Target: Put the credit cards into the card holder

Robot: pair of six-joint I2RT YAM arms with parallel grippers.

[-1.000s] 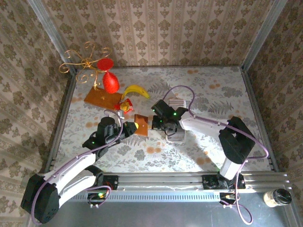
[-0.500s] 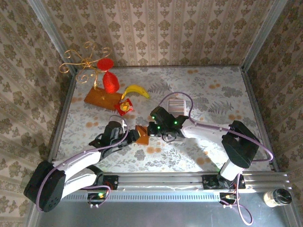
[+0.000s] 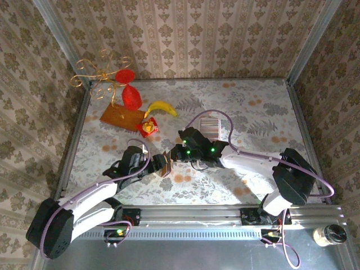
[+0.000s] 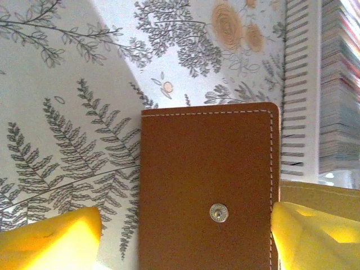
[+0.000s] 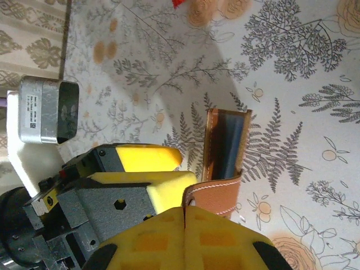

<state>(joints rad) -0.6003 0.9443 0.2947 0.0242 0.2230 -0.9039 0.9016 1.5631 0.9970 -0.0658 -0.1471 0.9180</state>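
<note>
Card holder [image 4: 208, 169] is brown leather w/ white stitches & a round metal snap; it sits mid-desk [image 3: 253, 112]; left tool [image 4: 183, 236] is wide open, a yellow pad each side of it; right tool [image 5: 184, 236] is closed tight on its flap.

One card holder [image 4: 208, 185], one banana [image 3: 162, 107] — one board [image 3: 121, 117]

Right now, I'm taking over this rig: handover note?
Left gripper: open, fingers either side of the card holder, not gripping it.
Right gripper: shut on the holder's flap.
Credit cards: piled on the table beyond the right gripper; none seen in the holder.
Done: holder open, held by the flap.
Left: load every card.
</note>
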